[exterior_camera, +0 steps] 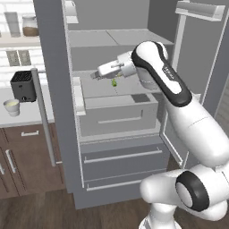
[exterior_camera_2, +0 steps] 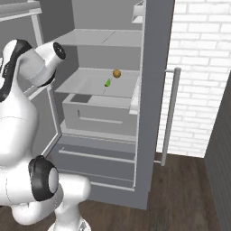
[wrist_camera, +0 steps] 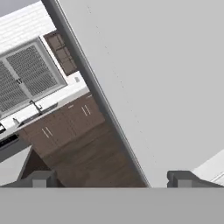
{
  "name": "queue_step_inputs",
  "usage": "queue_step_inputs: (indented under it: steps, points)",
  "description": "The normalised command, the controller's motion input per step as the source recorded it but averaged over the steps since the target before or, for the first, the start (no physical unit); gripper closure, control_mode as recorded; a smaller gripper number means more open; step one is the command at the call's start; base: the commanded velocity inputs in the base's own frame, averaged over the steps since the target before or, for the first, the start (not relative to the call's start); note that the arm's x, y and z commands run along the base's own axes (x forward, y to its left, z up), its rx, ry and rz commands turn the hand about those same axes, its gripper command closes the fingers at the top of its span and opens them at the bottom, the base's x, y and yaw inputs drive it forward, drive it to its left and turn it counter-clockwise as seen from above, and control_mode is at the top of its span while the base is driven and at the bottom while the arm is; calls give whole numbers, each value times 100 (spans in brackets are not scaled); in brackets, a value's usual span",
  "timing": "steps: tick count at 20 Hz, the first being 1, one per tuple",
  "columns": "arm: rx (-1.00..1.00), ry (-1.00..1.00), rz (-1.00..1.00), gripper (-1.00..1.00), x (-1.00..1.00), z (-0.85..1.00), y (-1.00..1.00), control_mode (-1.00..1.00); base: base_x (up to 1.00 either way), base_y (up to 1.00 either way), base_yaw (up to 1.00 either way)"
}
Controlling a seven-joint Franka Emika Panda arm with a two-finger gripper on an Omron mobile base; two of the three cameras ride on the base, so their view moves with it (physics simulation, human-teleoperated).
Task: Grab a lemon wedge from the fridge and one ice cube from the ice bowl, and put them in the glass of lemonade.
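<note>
Tool reaching into fridge (exterior_camera: 58,112), jaws wide, empty.
Lemon wedge (exterior_camera: 114,82) sits on the middle shelf, just below the tool (exterior_camera: 95,75). Looks light, tiny, probably slick: pinch across the flat cut faces, gentle squeeze, or it'll squirt out.

The fridge (exterior_camera: 58,89) stands open, and its grey shelves carry the things. On the middle shelf (exterior_camera_2: 90,83) lies the small green lemon wedge (exterior_camera_2: 108,82), near the middle of the shelf. Just behind it, toward the back wall and a little to the right in the right base view, sits a small brown round thing (exterior_camera_2: 117,73), apart from the wedge. The shelf above the wedge (exterior_camera_2: 97,38) is bare. Below the wedge's shelf sits a grey drawer (exterior_camera_2: 97,115).

To the left of the fridge, a pale table (exterior_camera: 22,117) carries a dark toaster (exterior_camera: 23,86) and, in front of it, a small pale cup (exterior_camera: 12,107).
</note>
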Motion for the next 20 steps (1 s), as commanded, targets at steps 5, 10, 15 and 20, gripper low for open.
queue_step_inputs:
  steps: [5, 10, 15, 20]
  points:
    - [-10, 2, -25, -100, -6, -3, -79, -100, 0, 0, 0]
    - [-32, 5, -39, -100, 0, -3, -64, -100, 0, 0, 0]
    - [-51, 1, -47, -100, 0, -39, -13, -100, 0, 0, 0]
    - [-29, 24, -44, -100, -4, -47, -28, -100, 0, 0, 0]
